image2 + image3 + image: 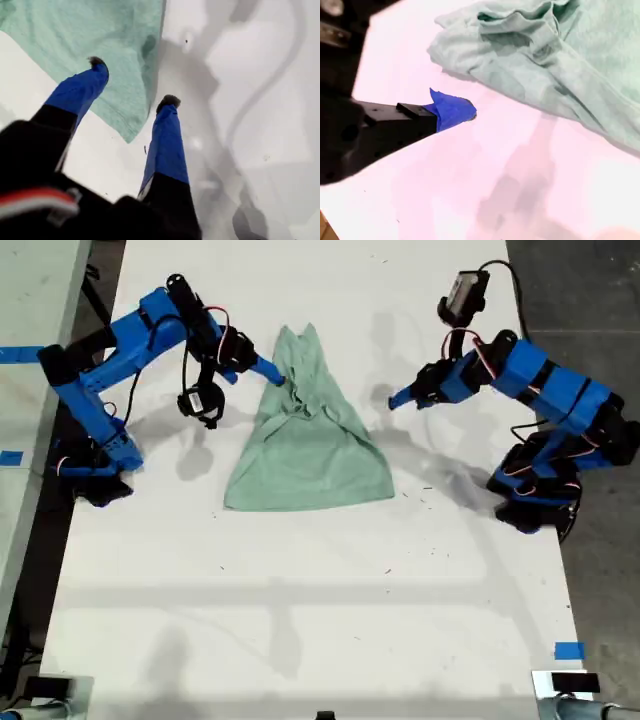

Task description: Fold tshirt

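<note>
In the exterior view I counted one tshirt (310, 450), two blue arms and three bits of blue tape (568, 650): one near the lower right of the frame and two at the left edge. The pale mint tshirt lay on the white table (300, 620) just above the middle of the frame. It was broad and flat at its lower hem, narrowing to a point at the top, with a bunched knot of folds in its upper half. My first gripper (272, 372) reached in from the exterior view's left and met the cloth at the left edge of that bunched part. My second gripper (398, 400) pointed in from the exterior view's right and was apart from the tshirt, with bare table between them.

In the first wrist view my first gripper (132, 82) had its two blue fingers (80, 87) spread apart with nothing between them. One dark tip was over the tshirt (90, 35), the other over the bare table (260, 125) beside the cloth's edge.

In the second wrist view only one blue tip of my second gripper (462, 107) showed, so I could not tell whether it was apart or together. It was over the table (495, 190), near the rumpled folds of the tshirt (545, 55) but not on them. The cloth was plain, and I could read no lettering on it.
</note>
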`<control>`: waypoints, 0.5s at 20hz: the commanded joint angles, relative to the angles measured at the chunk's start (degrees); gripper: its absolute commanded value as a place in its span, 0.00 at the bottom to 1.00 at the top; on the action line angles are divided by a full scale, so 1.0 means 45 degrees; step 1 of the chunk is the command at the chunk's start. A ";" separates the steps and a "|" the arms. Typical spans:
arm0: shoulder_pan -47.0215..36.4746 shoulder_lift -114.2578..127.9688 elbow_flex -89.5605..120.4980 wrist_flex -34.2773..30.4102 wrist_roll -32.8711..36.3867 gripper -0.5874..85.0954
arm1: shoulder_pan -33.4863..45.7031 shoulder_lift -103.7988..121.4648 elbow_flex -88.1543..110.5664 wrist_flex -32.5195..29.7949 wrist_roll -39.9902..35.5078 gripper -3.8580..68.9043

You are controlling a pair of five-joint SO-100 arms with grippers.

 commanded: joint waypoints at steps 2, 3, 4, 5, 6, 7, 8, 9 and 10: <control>0.1309 0.3184 0.4824 -0.2109 -0.1836 0.42 | -0.0977 0.0840 0.0879 -0.0918 0.0332 0.35; 0.1680 0.3223 0.5313 -0.2285 -0.2266 0.41 | -0.1289 0.0840 0.1191 -0.1191 0.0391 0.35; 0.2109 0.3125 0.5645 -0.2578 -0.2617 0.41 | -0.1602 0.0801 0.1484 -0.1465 0.0469 0.36; 0.2520 0.2891 0.5840 -0.2910 -0.2930 0.41 | -0.1934 0.0742 0.1797 -0.1777 0.0566 0.37; 0.2871 0.2520 0.5879 -0.3145 -0.3145 0.41 | -0.2227 0.0645 0.2129 -0.2051 0.0684 0.37; 0.3145 0.2109 0.5859 -0.3281 -0.3340 0.42 | -0.2461 0.0508 0.2461 -0.2324 0.0820 0.37; 0.3359 0.1855 0.5859 -0.3477 -0.3535 0.42 | -0.2676 0.0332 0.2773 -0.2617 0.0938 0.37; 0.3535 0.1699 0.5840 -0.3672 -0.3672 0.42 | -0.2930 0.0195 0.3086 -0.2969 0.1035 0.36; 0.3672 0.1602 0.5820 -0.3848 -0.3711 0.42 | -0.3164 0.0020 0.3359 -0.3320 0.1172 0.36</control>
